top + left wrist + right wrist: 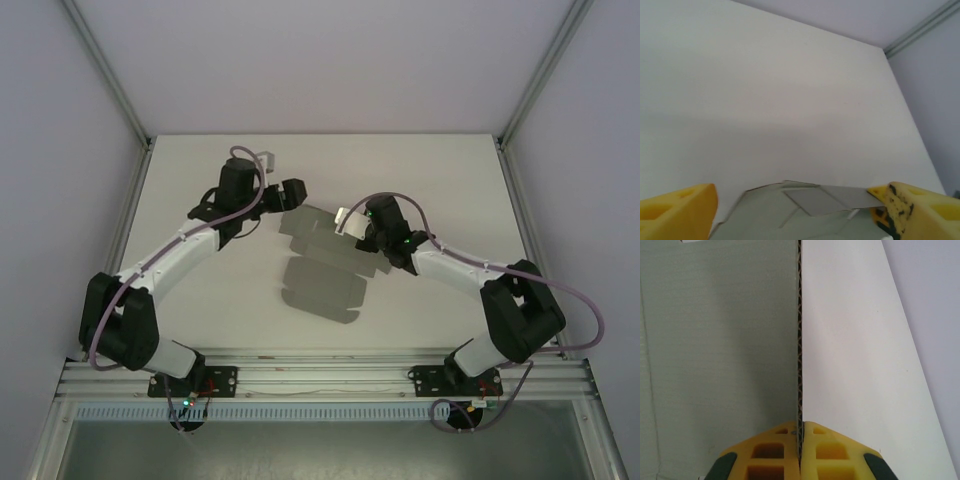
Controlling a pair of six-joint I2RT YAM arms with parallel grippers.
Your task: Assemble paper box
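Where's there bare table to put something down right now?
Bare: the far end of the table, and its near strip along the rail. Crowded: the middle, where the left gripper and right gripper meet the paper box.

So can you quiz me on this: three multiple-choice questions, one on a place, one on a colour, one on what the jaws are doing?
1. Where is the sheet? A) over the middle of the table B) on the floor C) on a shelf
2. Its colour? A) red B) grey C) blue
3. The right jaws are: A) wide open B) shut on the sheet's edge C) holding a cup
Answers: 1 A, the top view shows it mid-table; 2 B, it looks plain grey; 3 B, the right wrist view shows yellow fingers pressed on its edge.
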